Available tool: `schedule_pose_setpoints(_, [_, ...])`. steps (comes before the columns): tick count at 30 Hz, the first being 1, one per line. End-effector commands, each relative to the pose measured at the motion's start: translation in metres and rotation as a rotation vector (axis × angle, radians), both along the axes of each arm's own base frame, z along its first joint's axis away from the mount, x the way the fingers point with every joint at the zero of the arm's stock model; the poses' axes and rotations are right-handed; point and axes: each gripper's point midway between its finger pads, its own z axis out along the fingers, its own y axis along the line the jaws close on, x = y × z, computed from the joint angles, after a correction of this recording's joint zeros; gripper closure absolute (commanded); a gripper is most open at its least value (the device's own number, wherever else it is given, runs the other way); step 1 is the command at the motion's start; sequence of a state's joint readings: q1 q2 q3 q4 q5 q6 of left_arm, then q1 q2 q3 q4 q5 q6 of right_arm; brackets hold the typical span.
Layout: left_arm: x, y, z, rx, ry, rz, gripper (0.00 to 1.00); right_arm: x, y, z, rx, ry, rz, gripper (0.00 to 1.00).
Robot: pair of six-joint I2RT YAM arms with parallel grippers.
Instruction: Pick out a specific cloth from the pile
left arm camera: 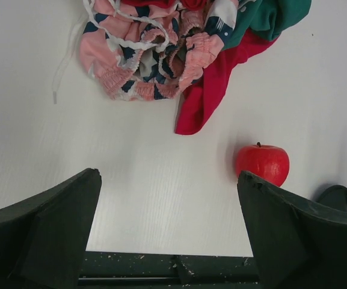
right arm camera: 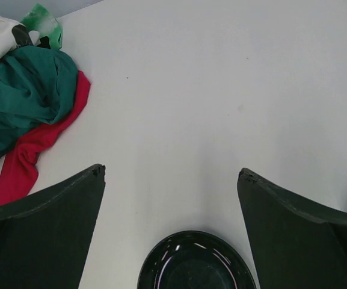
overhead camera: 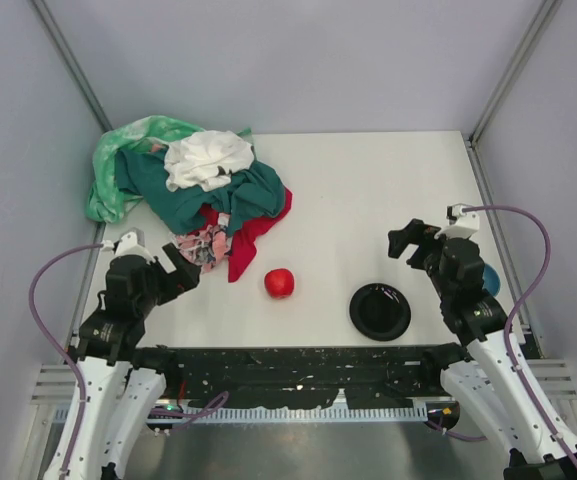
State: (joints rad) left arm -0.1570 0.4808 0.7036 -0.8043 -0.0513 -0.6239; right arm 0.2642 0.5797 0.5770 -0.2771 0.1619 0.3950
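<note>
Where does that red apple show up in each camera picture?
Top external: the red apple lies near the table's front, between the pile and the black plate.
Left wrist: the apple sits right of centre, below and right of the red cloth's tip.
Right wrist: not in it.
Shared landmark: the red cloth, in all three.

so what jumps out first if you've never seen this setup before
The jumbled heap of soft cloths in mint green, dark teal, white, red and pink floral dominates the far left of the white table. Nearer the arms, a small shiny red apple sits alone near the middle, with a glossy black round dish to its right. The left gripper and right gripper hover open and empty on either side.
</note>
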Motion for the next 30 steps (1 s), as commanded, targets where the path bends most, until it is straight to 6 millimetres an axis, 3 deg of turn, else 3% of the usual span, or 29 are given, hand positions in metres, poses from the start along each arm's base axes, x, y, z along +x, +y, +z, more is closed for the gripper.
schedule_pose_setpoints(1, [0.011, -0.005, 0.014, -0.005, -0.047, -0.031, 0.0, 0.004, -0.005, 0.016, -0.002, -0.082, -0.024, 0.05])
schedule_pose_setpoints(6, [0.048, -0.013, 0.059, -0.006, -0.139, -0.059, 0.0, 0.004, -0.007, 0.02, -0.006, -0.137, -0.025, 0.05])
schedule_pose_setpoints(8, [0.067, -0.031, 0.093, -0.018, -0.182, -0.157, 0.0, 0.004, -0.003, 0.018, 0.002, -0.154, -0.009, 0.05])
schedule_pose_setpoints(10, [0.093, -0.036, 0.119, 0.003, -0.217, -0.185, 0.0, 0.004, -0.001, 0.015, -0.006, -0.155, 0.01, 0.05])
schedule_pose_setpoints(13, [0.133, -0.053, 0.151, 0.119, -0.321, -0.358, 0.0, 0.004, 0.001, 0.014, -0.02, -0.152, 0.024, 0.05])
schedule_pose_setpoints(15, [0.144, -0.073, 0.167, 0.197, -0.36, -0.555, 0.0, 0.005, 0.0, 0.013, -0.03, -0.142, 0.022, 0.05])
schedule_pose_setpoints(17, [0.149, -0.094, 0.162, 0.279, -0.383, -0.799, 0.0, 0.005, -0.001, 0.011, -0.041, -0.135, 0.023, 0.05])
schedule_pose_setpoints(19, [0.151, -0.099, 0.146, 0.388, -0.363, -0.987, 0.0, 0.005, 0.002, 0.009, -0.036, -0.127, 0.034, 0.05])
schedule_pose_setpoints(23, [0.181, -0.075, 0.108, 0.524, -0.176, -0.977, 0.01, 0.007, 0.006, -0.001, -0.031, -0.109, 0.052, 0.05])
schedule_pose_setpoints(26, [0.191, -0.081, 0.073, 0.498, -0.064, -1.065, 0.0, 0.009, 0.002, -0.007, -0.039, -0.091, 0.031, 0.05])
schedule_pose_setpoints(30, [0.229, -0.081, 0.03, 0.571, 0.04, -1.006, 0.0, 0.012, -0.001, -0.008, -0.061, -0.073, 0.015, 0.05])
